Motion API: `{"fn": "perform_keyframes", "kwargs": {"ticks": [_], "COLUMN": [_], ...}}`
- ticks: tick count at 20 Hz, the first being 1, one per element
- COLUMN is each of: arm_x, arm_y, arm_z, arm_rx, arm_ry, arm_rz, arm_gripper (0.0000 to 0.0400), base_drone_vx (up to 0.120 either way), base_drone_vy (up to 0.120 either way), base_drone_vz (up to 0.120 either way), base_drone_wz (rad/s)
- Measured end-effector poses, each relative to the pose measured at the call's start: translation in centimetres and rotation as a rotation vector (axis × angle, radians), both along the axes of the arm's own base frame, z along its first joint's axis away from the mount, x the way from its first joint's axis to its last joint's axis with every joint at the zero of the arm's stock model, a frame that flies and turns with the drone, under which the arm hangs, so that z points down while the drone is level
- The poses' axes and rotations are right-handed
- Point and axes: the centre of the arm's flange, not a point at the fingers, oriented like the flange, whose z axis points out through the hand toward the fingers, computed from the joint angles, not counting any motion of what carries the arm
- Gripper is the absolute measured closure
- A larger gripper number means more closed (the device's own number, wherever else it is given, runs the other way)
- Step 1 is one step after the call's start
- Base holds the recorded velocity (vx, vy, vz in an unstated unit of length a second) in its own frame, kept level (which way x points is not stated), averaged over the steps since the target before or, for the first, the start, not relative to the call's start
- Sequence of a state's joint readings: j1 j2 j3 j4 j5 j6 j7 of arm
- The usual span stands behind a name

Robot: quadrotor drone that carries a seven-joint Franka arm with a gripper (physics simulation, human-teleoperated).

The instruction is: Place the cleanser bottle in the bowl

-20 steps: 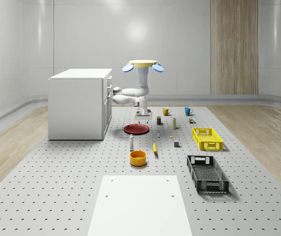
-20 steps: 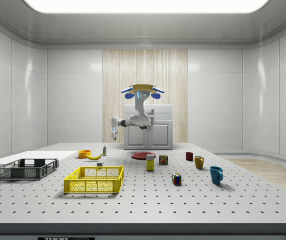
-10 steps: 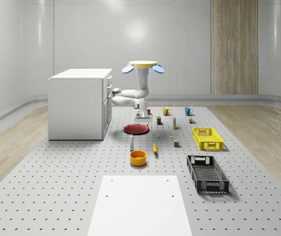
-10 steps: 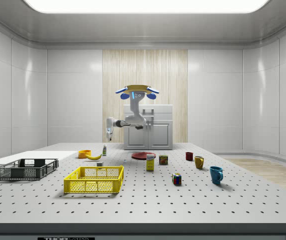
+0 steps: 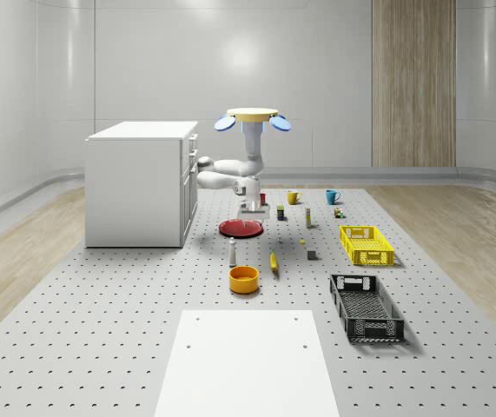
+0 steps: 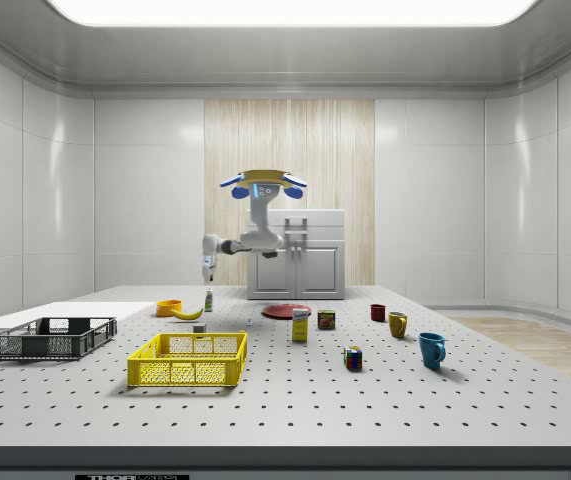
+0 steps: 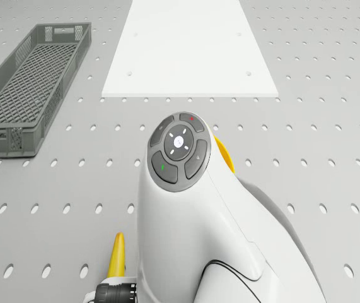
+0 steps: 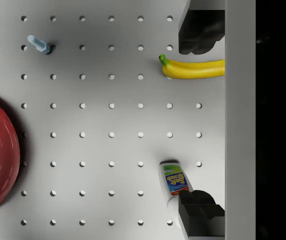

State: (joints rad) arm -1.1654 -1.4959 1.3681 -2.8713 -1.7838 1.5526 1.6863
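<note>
The cleanser bottle (image 5: 232,253) stands upright on the table, white with a blue label (image 8: 174,181). The orange bowl (image 5: 243,279) sits just in front of it, its rim peeking past the arm in the drone view (image 7: 225,154). The drone (image 5: 252,116) hovers above the red plate (image 5: 241,228). My gripper (image 5: 252,207) hangs in the air on the bent arm, well above the table (image 6: 205,265). In the wrist view the gripper (image 8: 201,122) is open, with nothing between its two dark fingers (image 8: 200,215). The bottle stands close to one fingertip and the banana (image 8: 193,69) lies near the other.
A white cabinet (image 5: 139,182) stands at the whole-scene view's left. A yellow crate (image 5: 366,244) and a black crate (image 5: 366,306) lie to the right, with mugs and small items behind. A white mat (image 5: 248,365) covers the front. A small blue peg (image 8: 38,44) stands near the plate.
The drone and arm have moved toward the side view's left, from over the plate toward the bottle and bowl. The gripper stays in the air and nothing on the table has moved.
</note>
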Motion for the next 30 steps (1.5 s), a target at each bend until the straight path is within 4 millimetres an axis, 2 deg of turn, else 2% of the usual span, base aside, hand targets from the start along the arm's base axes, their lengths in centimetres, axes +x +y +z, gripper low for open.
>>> {"fn": "perform_keyframes", "kwargs": {"ticks": [7,18,21,24,30], "arm_x": [0.0,0.0,0.0,0.0,0.0], "arm_y": [1.6,7.1,8.6,9.7,11.7], "arm_z": [0.0,0.0,0.0,0.0,0.1], "arm_rx": [0.000,0.000,0.000,0.000,0.000], "arm_ry": [0.000,0.000,0.000,0.000,0.000], "arm_rz": [0.000,0.000,0.000,0.000,0.000], "arm_gripper": [0.0000,0.0000,0.0000,0.0000,0.0000], "base_drone_vx": [0.023,0.000,0.000,0.000,0.000], "base_drone_vy": [0.000,0.000,0.000,0.000,0.000], "base_drone_vz": [0.000,0.000,-0.093,-0.107,0.000], "base_drone_wz": [0.000,0.000,0.000,0.000,0.000]}}
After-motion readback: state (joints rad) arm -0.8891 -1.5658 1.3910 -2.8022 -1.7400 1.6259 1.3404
